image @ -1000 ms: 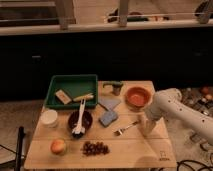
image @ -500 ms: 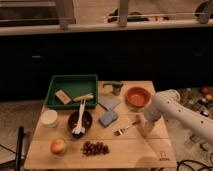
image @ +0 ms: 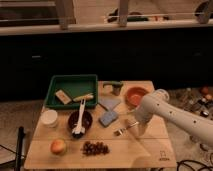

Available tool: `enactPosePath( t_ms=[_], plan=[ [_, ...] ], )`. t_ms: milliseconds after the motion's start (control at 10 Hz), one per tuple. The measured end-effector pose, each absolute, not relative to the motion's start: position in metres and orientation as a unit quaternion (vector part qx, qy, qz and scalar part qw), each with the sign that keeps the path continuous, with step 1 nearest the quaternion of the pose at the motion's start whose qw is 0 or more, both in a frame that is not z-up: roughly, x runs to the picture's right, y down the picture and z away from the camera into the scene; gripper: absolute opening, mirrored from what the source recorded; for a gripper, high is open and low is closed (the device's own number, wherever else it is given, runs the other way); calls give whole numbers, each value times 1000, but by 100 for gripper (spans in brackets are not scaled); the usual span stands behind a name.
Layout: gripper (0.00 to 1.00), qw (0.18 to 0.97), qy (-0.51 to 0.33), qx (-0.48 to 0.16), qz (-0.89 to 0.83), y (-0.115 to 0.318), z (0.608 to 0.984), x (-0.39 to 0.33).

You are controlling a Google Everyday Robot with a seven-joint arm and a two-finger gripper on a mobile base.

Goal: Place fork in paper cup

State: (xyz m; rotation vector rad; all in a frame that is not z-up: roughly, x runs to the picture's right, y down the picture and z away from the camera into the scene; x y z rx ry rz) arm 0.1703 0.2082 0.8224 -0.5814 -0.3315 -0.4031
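Note:
The silver-grey fork (image: 125,129) lies flat on the wooden table (image: 145,152), right of centre, tines toward the front left. The white paper cup (image: 49,118) stands upright at the table's left side, far from the fork. My white arm (image: 165,111) reaches in from the right. My gripper (image: 140,128) hangs down from it just right of the fork's handle end, close above the table. The arm hides most of the gripper.
A green tray (image: 71,81) with small items sits at the back left. A dark bowl (image: 86,121) holds a white plastic utensil (image: 79,120). Blue sponges (image: 108,117), a green mug (image: 115,88), an orange bowl (image: 135,95), an apple (image: 58,146) and grapes (image: 95,147) are also on the table.
My arm has moved left, bringing the gripper closer to the fork's handle. The fork and the cup have not moved.

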Motion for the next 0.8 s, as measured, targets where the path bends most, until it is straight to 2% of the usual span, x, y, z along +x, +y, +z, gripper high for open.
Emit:
enactPosePath(
  t_ms=[600, 800],
  plan=[
    [80, 896, -160, -316, -268, 231, 832, 151],
    [74, 896, -157, -324, -262, 238, 837, 154]
  ],
)
